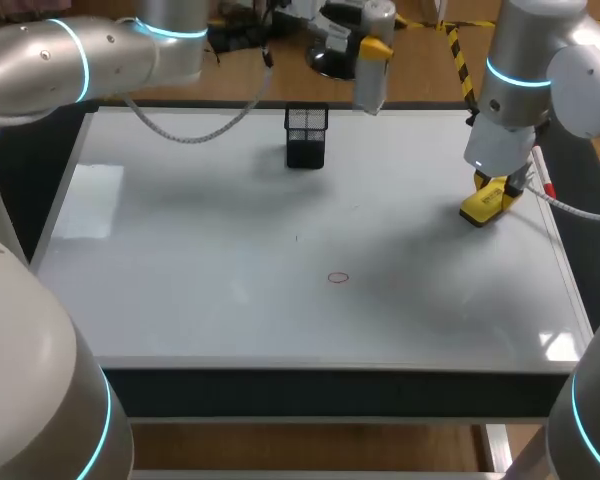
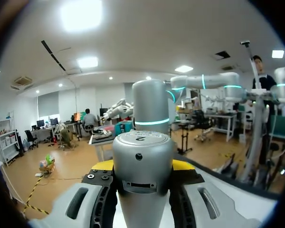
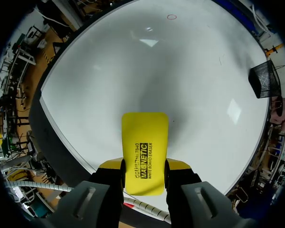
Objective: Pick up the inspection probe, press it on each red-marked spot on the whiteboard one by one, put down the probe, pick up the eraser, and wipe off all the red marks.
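The right tool (image 3: 145, 168) pinches the eraser (image 3: 145, 142), one yellow tip against each long side, and the eraser's free end juts out ahead of the fingers. Under the tool lies the board (image 3: 133, 71). From above, the eraser (image 1: 483, 205) sits low at the board's right edge, but I cannot tell whether it touches the surface or is just off it. I judge the step in hand to be bringing the probe to press the red mark, with the wiping not yet begun.

Far ahead of this tool, well apart, one red mark (image 3: 171, 17) shows as a small ring. The next move likely calls for carrying the probe across to the mark (image 1: 338, 278) and pressing it there. The right arm comes in steeply, wrist near vertical over the eraser.

Off to one side ahead stands a black mesh cup (image 3: 263, 78).

The left tool (image 2: 142, 165) is clamped on the probe (image 2: 143, 152), a grey cylinder upright between its fingers. That arm reaches across the bench's far edge, holding the probe (image 1: 370, 90) raised beyond the cup (image 1: 306, 135).
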Available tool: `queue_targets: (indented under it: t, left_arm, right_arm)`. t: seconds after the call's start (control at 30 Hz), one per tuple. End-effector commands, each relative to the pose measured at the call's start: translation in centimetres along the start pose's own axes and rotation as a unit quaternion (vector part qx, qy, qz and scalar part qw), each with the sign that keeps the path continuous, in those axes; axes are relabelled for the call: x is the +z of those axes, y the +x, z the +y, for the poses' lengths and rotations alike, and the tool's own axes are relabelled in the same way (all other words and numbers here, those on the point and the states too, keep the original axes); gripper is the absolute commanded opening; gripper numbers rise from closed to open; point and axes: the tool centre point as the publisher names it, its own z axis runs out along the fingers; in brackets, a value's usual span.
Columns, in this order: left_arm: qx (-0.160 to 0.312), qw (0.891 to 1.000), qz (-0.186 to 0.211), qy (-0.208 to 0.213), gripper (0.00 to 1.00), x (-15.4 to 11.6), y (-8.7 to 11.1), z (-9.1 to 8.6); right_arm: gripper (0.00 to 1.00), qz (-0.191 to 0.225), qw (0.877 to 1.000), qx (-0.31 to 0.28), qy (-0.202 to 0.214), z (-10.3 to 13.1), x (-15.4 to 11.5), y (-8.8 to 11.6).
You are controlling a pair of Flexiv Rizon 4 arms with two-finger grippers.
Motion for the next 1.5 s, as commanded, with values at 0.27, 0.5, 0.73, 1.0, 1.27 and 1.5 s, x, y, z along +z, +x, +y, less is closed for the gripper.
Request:
queue_targets:
  t: [0.27,0.5,0.73,1.0,1.27,1.5]
  left_arm:
    - [-0.007,0.999,0.047,0.007,0.0,1.7,6.2,0.2]
    - [-0.016,0.996,0.083,0.021,0.0,3.2,9.9,1.2]
    - [-0.017,0.993,0.118,0.027,0.0,3.8,13.7,2.1]
    - [-0.024,0.989,0.143,0.02,0.0,4.5,17.4,4.0]
    - [-0.032,0.988,0.15,0.036,0.0,5.7,20.4,6.0]
    - [-0.045,0.988,0.145,0.035,0.0,6.0,22.4,7.0]
  right_arm:
    - [0.0,0.002,1.0,-0.001,0.001,-0.1,-0.1,0.0]
    - [0.0,0.002,1.0,-0.001,0.001,-0.1,-0.1,0.0]
    - [0.0,0.002,1.0,-0.001,0.001,-0.1,-0.1,0.0]
    - [0.0,0.002,1.0,-0.001,0.001,-0.1,-0.1,0.0]
    - [0.0,0.002,1.0,-0.001,0.001,-0.1,-0.1,0.0]
    - [0.0,0.002,1.0,-0.001,0.001,-0.1,-0.1,0.0]
